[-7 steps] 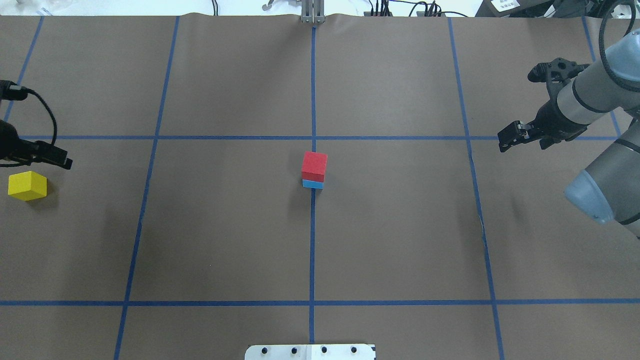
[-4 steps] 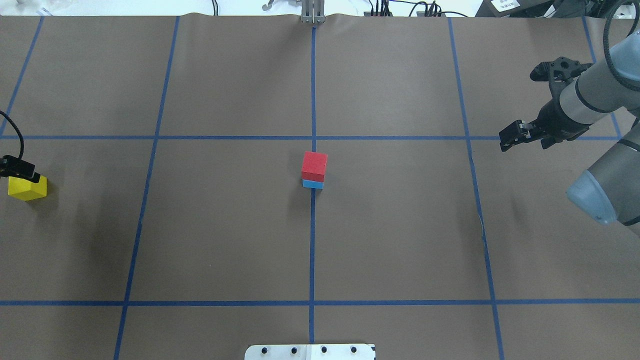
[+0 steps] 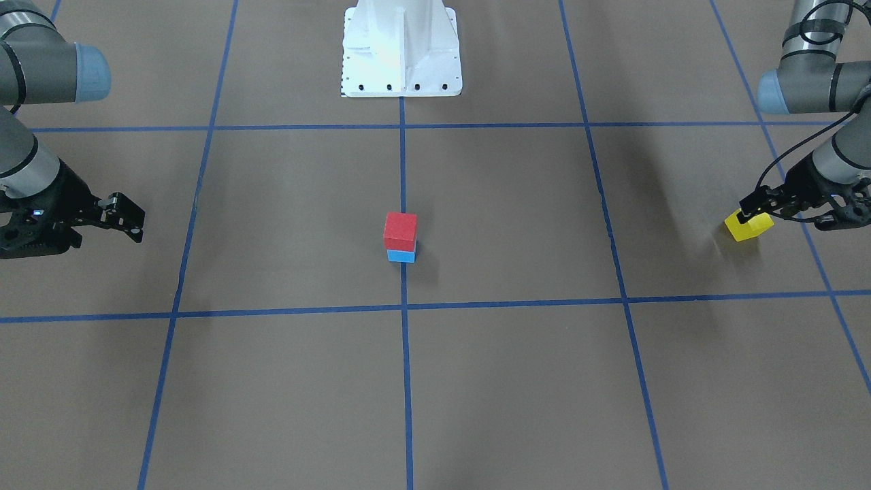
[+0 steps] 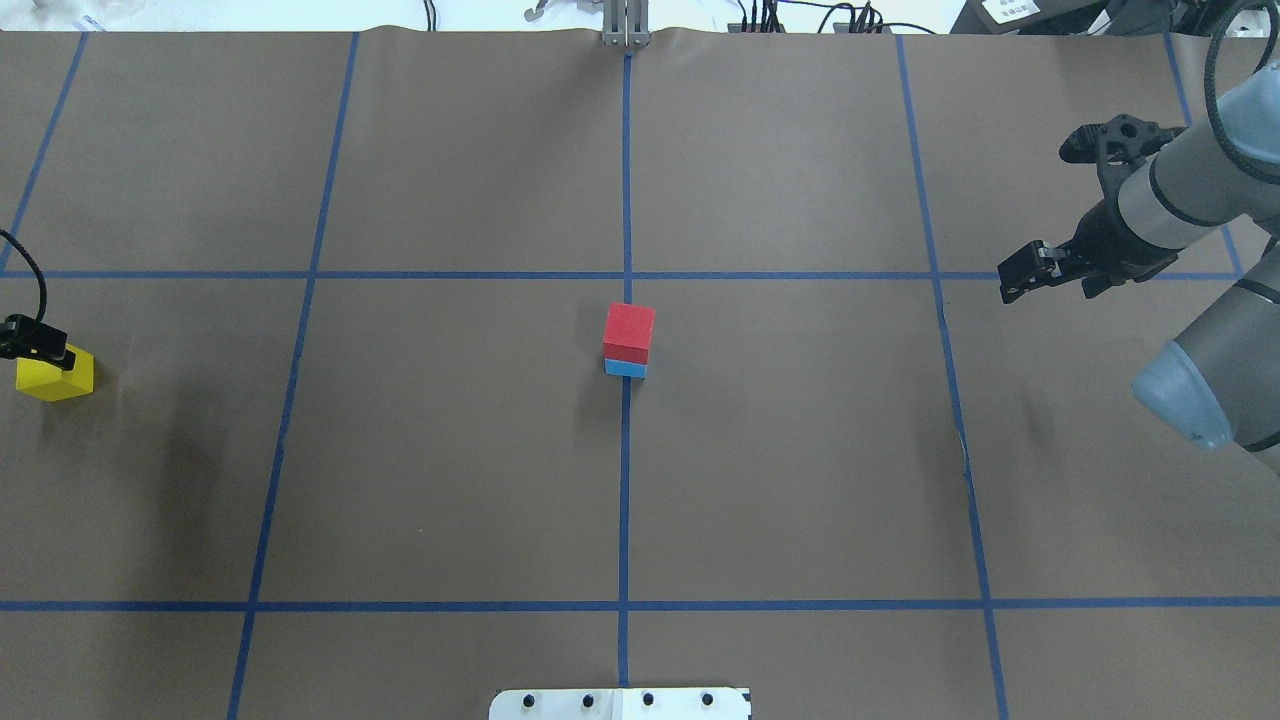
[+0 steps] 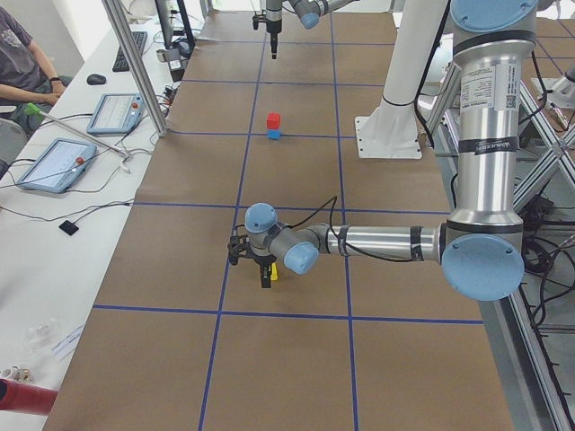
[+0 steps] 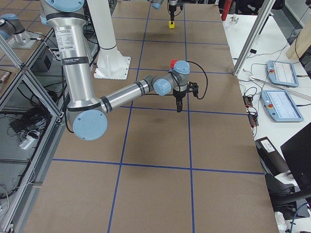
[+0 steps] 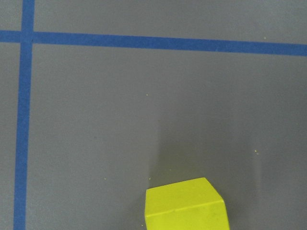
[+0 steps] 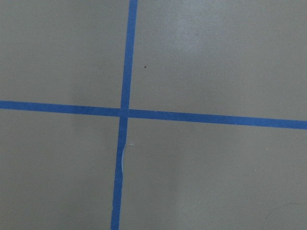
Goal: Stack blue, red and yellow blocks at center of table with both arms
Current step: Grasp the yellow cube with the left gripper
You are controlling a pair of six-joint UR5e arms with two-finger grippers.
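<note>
A red block sits on a blue block at the table's centre, also in the front view. A yellow block lies alone at the far left edge. It also shows in the front view and at the bottom of the left wrist view. My left gripper hangs just over the yellow block's top edge and looks open. No fingers show in its wrist view. My right gripper hovers far right, open and empty, near a tape crossing.
The white robot base plate sits at the table's near edge. Blue tape lines grid the brown table cover. Tablets and a metal post stand beyond the table's far side, where an operator sits.
My left gripper has moved left and down, from beside the yellow block's far side to right over it. The right arm has barely moved. The red-on-blue stack is unchanged.
</note>
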